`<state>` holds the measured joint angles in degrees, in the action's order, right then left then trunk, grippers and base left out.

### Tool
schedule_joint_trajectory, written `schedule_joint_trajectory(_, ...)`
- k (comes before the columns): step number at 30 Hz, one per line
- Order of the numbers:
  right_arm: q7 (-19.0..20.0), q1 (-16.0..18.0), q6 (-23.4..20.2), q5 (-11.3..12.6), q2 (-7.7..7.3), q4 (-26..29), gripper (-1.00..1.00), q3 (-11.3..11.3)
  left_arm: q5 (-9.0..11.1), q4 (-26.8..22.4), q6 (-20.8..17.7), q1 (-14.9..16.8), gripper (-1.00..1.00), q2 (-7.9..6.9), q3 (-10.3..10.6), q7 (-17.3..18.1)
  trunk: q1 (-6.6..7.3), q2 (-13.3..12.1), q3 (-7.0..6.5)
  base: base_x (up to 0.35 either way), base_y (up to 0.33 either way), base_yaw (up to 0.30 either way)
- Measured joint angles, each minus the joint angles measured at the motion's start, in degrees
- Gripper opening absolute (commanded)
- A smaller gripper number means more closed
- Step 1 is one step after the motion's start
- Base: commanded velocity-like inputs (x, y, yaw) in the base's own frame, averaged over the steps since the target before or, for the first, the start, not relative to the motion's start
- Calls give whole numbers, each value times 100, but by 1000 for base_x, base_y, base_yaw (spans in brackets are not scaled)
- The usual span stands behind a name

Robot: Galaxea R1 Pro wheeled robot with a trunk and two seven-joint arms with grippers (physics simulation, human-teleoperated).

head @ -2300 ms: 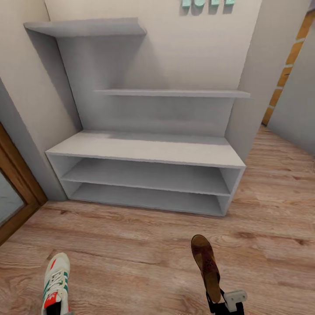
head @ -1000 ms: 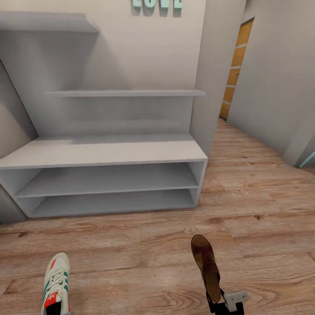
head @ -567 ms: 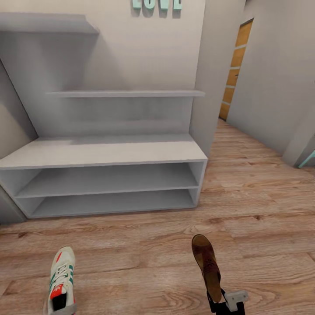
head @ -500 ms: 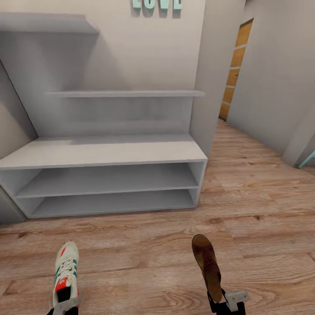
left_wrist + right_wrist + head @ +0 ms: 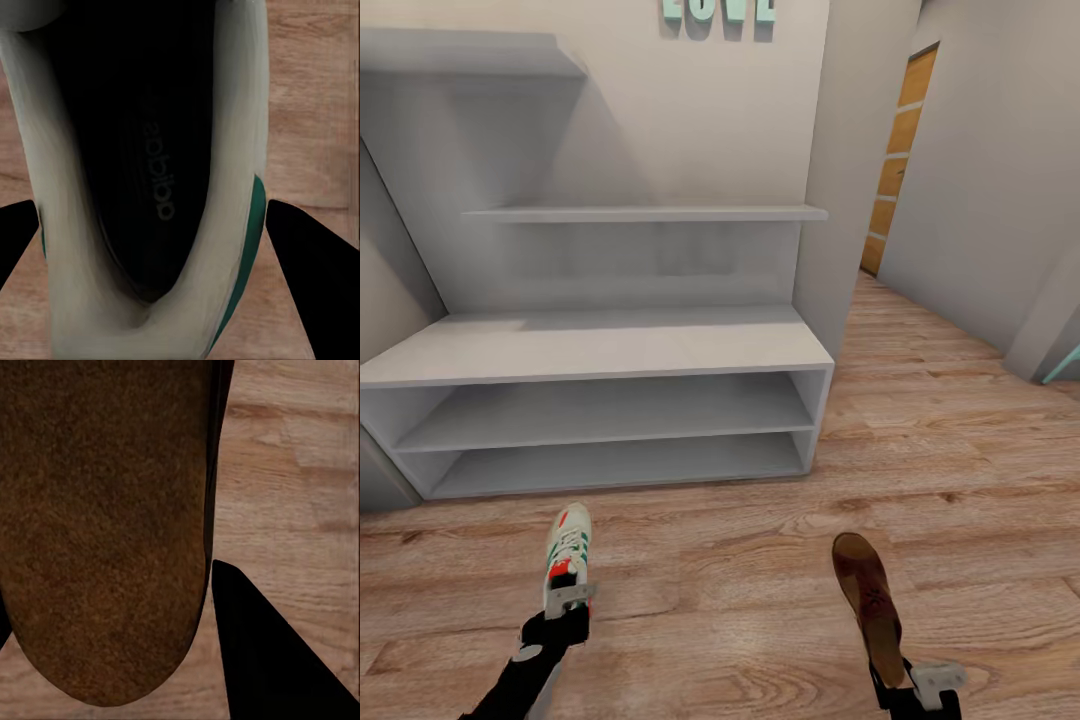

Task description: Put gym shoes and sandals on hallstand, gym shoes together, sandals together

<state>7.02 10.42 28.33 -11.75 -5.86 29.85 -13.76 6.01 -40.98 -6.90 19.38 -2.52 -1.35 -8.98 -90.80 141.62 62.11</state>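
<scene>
**Both grippers carrying shoes in front of the rack**

Lower left of the head view: the left gripper (image 5: 567,597) is clamped on the heel of a gym shoe (image 5: 566,553), toe pointing up-frame toward the rack. In the left wrist view the gym shoe (image 5: 150,180) shows its dark insole w/ a printed logo, cream sides and a teal heel edge, one dark finger (image 5: 311,277) on each side of the heel (touching or a hair apart, can't tell there).

Lower right of the head view: the right gripper (image 5: 915,688) is closed on the back end of a brown sandal (image 5: 872,603), perforated toe pointing up-frame. In the right wrist view the sandal (image 5: 105,525) shows a brown suede-like footbed, w/ a dark finger (image 5: 262,652) just beside it.

The wood-plank corridor floor (image 5: 960,470) spans the lower half of the head view. Beyond it, centre left, stands the pale grey hallstand (image 5: 600,345): bench top, two open shelf rows, back panel, two staggered upper shelves. Teal letters (image 5: 718,9) sit on the wall at top centre. An orange-brown door (image 5: 900,150) is at upper right.
</scene>
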Motion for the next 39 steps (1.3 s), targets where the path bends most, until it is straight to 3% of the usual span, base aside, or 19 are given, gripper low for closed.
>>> schedule_joint_trajectory(4,1,-1,-3,-7,-30,19,-100,-412,14,3,-412,298,-100,6,41,3,0,0,0,0,0,0)
schedule_joint_trajectory(6,4,-1,-19,21,-98,71,-100,-796,19,1,-721,532,-100,10,56,19,0,0,0,0,0,0)
schedule_joint_trajectory(12,13,-2,-78,-6,-231,341,-100,-1493,23,24,-1329,990,-100,6,68,243,0,0,0,0,0,0)
schedule_joint_trajectory(15,19,-2,-98,21,-266,521,-100,-1983,8,32,-1661,1224,-100,7,72,415,0,0,0,0,0,0)
schedule_joint_trajectory(16,21,-3,-108,36,-275,596,-100,-2252,4,35,-1925,1410,-100,8,80,476,0,0,0,0,0,0)
schedule_joint_trajectory(18,22,-3,-124,-21,-277,621,-100,-2335,-3,41,-2157,1564,-100,3,111,504,0,0,1,0,0,0)
schedule_joint_trajectory(19,20,-4,-408,-23,-284,678,-100,-2404,34,44,-2466,1775,-100,-1,247,560,0,0,0,0,0,0)
schedule_joint_trajectory(21,21,-3,-760,-32,-291,846,-100,-2430,8,48,-2561,1898,-100,-8,301,626,0,0,1,0,0,0)
schedule_joint_trajectory(23,37,-2,-1897,-27,-291,1466,-100,-2475,-5,49,-2644,2025,-100,-23,370,807,0,0,0,0,0,0)
schedule_joint_trajectory(24,39,-3,-1988,-28,-276,1509,-100,-2466,-22,45,-2647,2027,-100,-39,379,816,0,0,1,0,0,0)
schedule_joint_trajectory(30,41,-3,-2120,-18,-234,1569,-100,-2447,-21,11,-2650,2032,-100,-76,404,834,0,0,1,0,0,0)
schedule_joint_trajectory(39,35,-3,-2139,-20,-228,1579,-100,-2478,-18,-28,-2650,2035,-100,-65,644,828,0,0,1,0,0,0)
